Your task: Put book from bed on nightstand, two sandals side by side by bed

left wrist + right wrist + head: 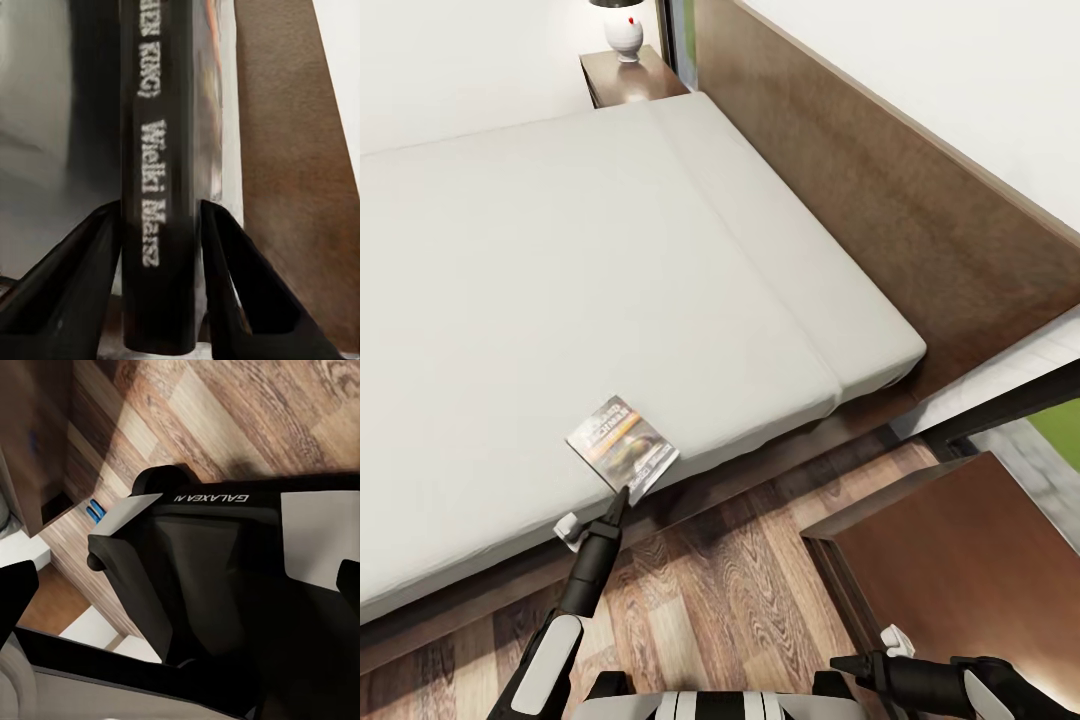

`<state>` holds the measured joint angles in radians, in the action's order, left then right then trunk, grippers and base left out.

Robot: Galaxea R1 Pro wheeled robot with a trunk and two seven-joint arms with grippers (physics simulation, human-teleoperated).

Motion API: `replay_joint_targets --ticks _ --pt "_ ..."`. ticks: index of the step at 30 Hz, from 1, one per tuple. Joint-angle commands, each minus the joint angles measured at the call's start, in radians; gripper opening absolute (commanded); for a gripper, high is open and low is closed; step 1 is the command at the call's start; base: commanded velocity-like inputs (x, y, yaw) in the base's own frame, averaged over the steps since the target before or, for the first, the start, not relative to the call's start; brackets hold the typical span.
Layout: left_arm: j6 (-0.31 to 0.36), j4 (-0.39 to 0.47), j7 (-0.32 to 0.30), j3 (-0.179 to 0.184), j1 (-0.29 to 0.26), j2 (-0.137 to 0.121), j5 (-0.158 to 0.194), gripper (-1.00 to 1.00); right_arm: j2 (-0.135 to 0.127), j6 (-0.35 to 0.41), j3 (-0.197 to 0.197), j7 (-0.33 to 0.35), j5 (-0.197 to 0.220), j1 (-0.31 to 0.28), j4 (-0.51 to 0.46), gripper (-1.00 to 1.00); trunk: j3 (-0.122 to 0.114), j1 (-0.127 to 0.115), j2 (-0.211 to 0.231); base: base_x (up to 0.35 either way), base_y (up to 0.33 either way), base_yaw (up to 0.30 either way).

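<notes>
Black left gripper (618, 503) (narrowly parted), clasping book (622, 446)

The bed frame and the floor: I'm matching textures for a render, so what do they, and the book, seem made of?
The bed frame looks like dark brown wood with a matte finish; faint grain shows on the headboard. The floor looks like wood planks, with strong grain, knots and a slight sheen. The book looks like a thin paperback with a printed, seemingly glossy cover.
</notes>
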<state>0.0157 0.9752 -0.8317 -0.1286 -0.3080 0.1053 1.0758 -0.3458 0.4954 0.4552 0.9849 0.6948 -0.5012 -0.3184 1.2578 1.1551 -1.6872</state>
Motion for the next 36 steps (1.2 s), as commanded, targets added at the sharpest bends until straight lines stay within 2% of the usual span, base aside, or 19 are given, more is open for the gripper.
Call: replay_joint_targets --ticks 1,27,31,36 --pt "-0.001 -0.001 -0.002 -0.002 0.000 0.001 0.001 -1.00 -0.001 0.008 0.005 0.000 0.009 0.000 -0.001 1.00 0.000 0.000 0.000 0.000 0.000 0.000" --pt "0.005 0.010 -0.007 0.000 0.000 0.001 -0.003 -1.00 -0.001 0.008 0.005 0.000 0.009 0.000 -0.001 1.00 0.000 0.000 0.000 0.000 0.000 0.000" --pt "0.016 0.064 -0.007 0.002 0.000 -0.001 -0.004 -1.00 -0.001 0.008 0.005 0.000 0.009 0.000 -0.001 1.00 0.000 0.000 0.000 0.000 0.000 0.000" --pt "0.055 0.081 -0.007 0.001 0.000 -0.001 -0.005 -1.00 -0.001 0.008 0.006 -0.001 0.009 0.000 -0.001 1.00 0.000 0.000 0.000 0.000 0.000 0.000"
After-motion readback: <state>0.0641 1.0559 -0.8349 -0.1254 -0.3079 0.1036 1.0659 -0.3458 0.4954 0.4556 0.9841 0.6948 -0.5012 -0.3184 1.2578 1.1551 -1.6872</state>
